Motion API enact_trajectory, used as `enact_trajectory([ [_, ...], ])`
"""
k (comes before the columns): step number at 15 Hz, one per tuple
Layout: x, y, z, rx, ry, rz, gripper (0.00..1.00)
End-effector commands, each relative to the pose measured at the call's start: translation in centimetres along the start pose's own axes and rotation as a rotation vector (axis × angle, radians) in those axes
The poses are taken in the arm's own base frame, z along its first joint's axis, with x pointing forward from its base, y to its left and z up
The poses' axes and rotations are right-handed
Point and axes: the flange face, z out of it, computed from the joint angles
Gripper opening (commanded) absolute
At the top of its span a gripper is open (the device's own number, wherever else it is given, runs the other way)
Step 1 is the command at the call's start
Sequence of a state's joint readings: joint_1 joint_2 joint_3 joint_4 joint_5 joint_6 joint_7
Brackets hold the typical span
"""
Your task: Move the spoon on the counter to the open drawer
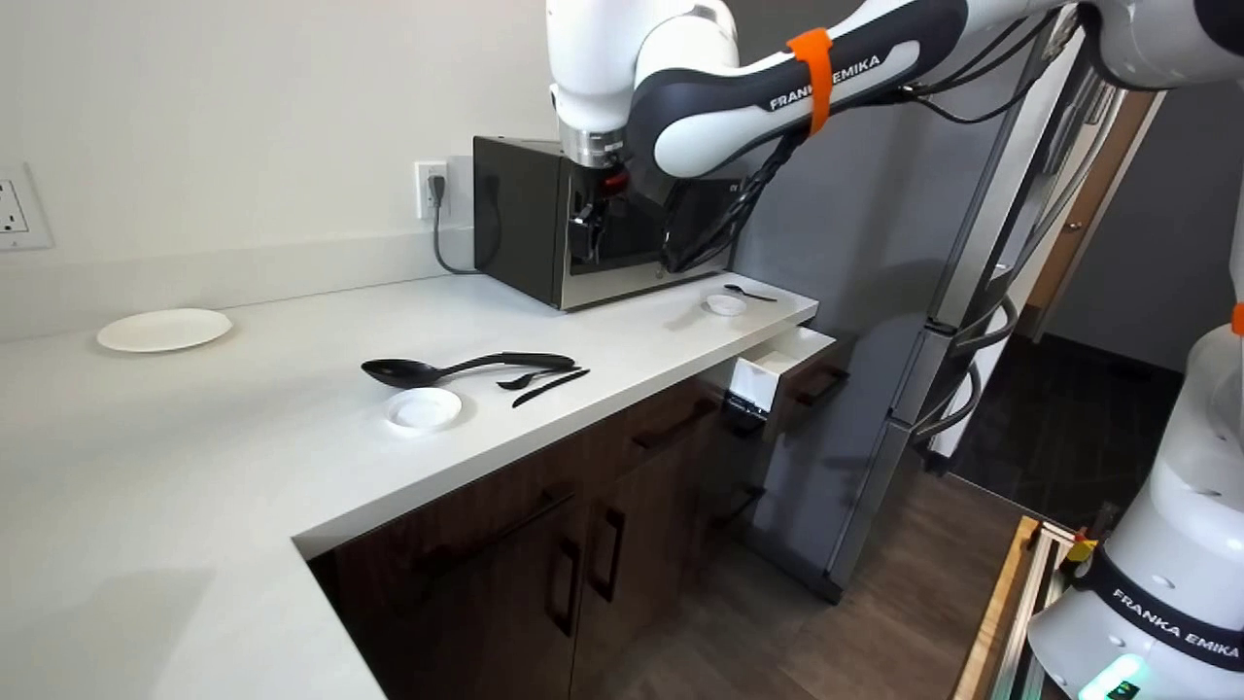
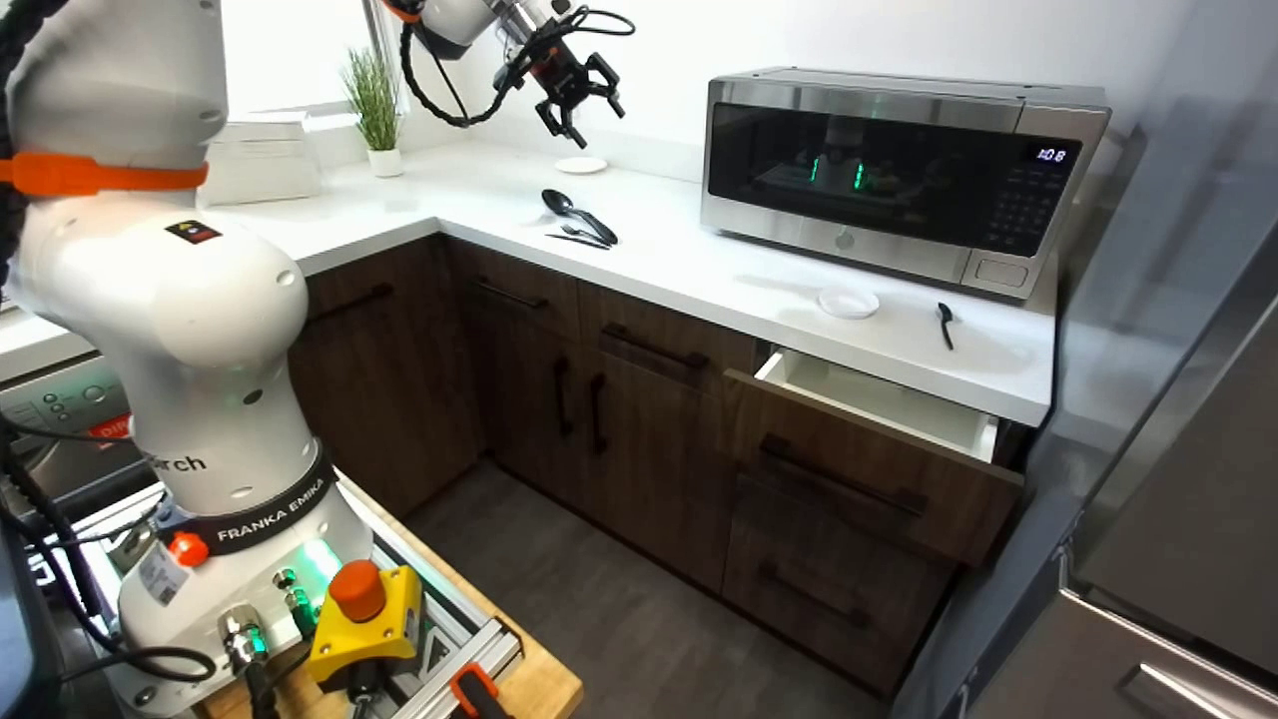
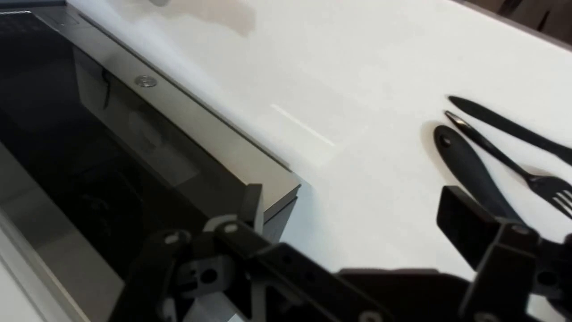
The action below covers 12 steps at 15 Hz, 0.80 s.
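The black spoon with its broad oval bowl lies on the white counter, beside a fork and a knife. It also shows on the counter in an exterior view. In the wrist view only the spoon's handle shows at the right, partly behind a finger; its bowl is hidden or out of frame. The pale drawer stands open below the counter's far end and appears empty; it also shows here. My gripper is open and empty, raised above the counter near the microwave's corner, apart from the spoon.
The microwave stands on the counter close to my gripper. A fork and a knife lie by the spoon. A white disc, a plate, a small black spoon and another disc lie on the counter.
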<state>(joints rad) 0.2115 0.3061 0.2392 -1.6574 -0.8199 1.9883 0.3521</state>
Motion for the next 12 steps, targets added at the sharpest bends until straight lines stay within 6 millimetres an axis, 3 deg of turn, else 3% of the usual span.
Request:
enact_trajectory([
  [1,1.6,-4.3,3.1,0.099,-0.044,-0.021,1.0],
  [4,3.3,-7.6,5.1,0.136,-0.071,-0.062,1.0],
  [9,6.5,-11.1,7.2,0.201,-0.128,-0.205,1.0],
  [12,7.8,-10.8,7.7,0.187,-0.168,-0.257,1.0],
])
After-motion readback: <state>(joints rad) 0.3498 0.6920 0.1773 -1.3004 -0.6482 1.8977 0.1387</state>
